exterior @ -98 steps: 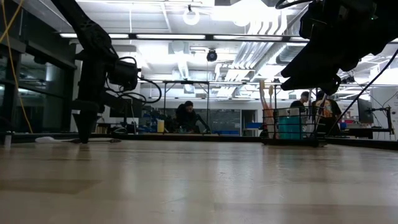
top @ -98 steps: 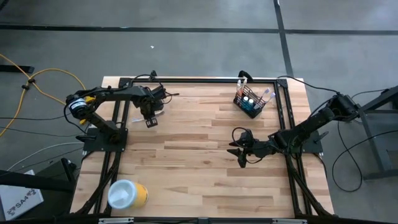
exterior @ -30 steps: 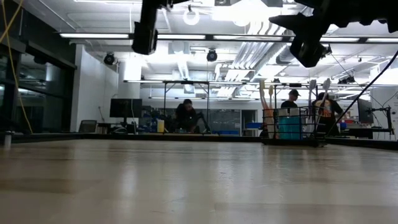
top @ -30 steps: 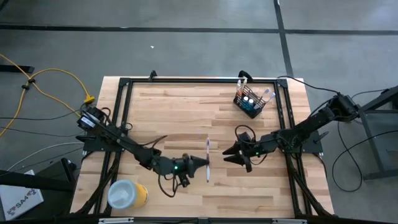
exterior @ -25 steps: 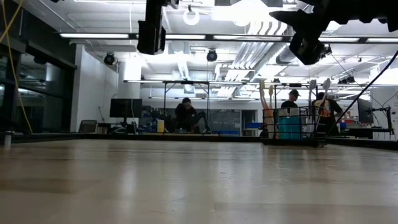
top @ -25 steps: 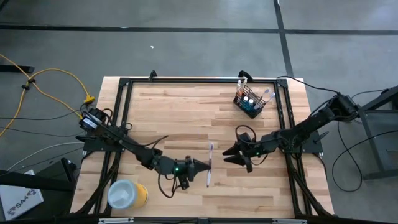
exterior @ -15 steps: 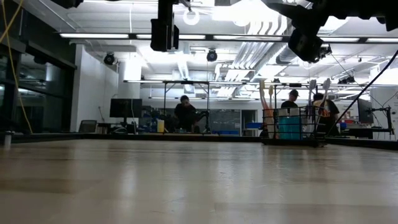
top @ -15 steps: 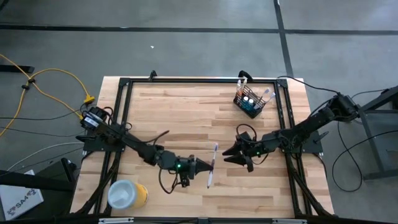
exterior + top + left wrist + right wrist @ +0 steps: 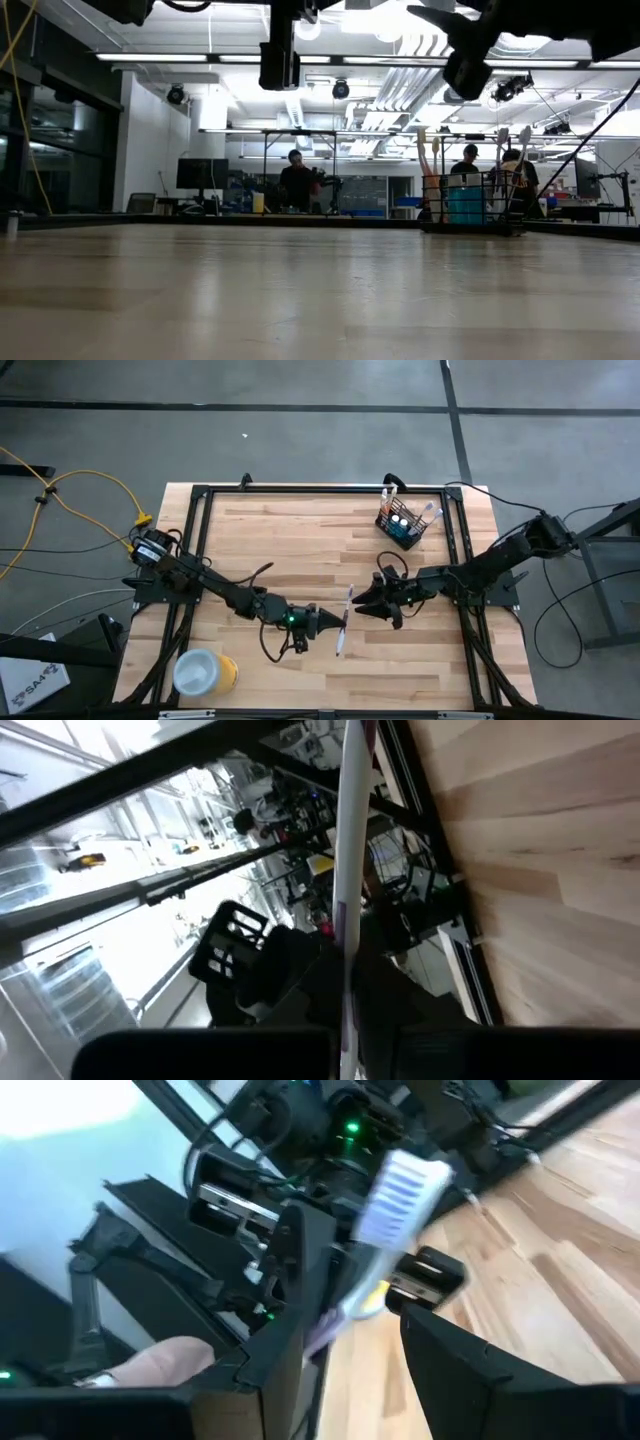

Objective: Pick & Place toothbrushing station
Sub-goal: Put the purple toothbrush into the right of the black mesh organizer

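A white-and-purple toothbrush (image 9: 343, 622) hangs in the air over the middle of the table, with my left gripper (image 9: 335, 622) shut on it. Its bristle head (image 9: 400, 1192) points toward the table's far edge. My right gripper (image 9: 362, 605) is open, level, and faces the brush from the table's right. In the right wrist view the brush's head end stands in front of the gap between its fingers (image 9: 285, 1330); whether they touch it I cannot tell. The black wire-mesh holder (image 9: 403, 522), with more toothbrushes and two blue tubes, stands on the table at the far right. My left gripper pinches the toothbrush's shaft near its middle (image 9: 342, 624) between its two fingers. The fingers come level from the table's left and lie across the shaft (image 9: 348, 920). The brush is lifted clear of the table, lying nearly level with its head end slanted toward the far right.
A yellow cylinder with a white top (image 9: 205, 672) lies at the near left corner. A black frame (image 9: 320, 488) rims the wooden tabletop. Bare wood lies between the grippers and the holder. People are in the room beyond the table.
My left gripper has carried the toothbrush toward the table's right edge, closer to my right gripper, staying shut on it. The brush has turned about, its head end now slanting toward the right gripper.
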Motion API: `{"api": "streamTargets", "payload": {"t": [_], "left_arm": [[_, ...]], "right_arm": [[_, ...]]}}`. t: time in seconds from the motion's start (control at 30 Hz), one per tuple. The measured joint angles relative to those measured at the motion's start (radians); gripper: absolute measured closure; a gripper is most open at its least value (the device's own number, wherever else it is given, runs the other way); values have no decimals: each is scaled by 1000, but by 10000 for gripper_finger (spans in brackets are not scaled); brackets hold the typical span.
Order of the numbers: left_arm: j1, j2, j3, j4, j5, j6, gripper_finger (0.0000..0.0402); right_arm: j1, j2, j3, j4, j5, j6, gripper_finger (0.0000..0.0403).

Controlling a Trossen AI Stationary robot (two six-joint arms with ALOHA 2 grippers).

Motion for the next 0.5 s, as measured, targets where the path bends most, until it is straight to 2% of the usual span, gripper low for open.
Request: {"api": "streamTargets", "payload": {"t": [0.23,0.5], "left_arm": [[28,0,0,0,15,-49,400],[26,0,0,-2,18,-62,400]], "right_arm": [[-55,127,0,186,-77,4,241],[-85,143,0,227,-124,17,241]]}}
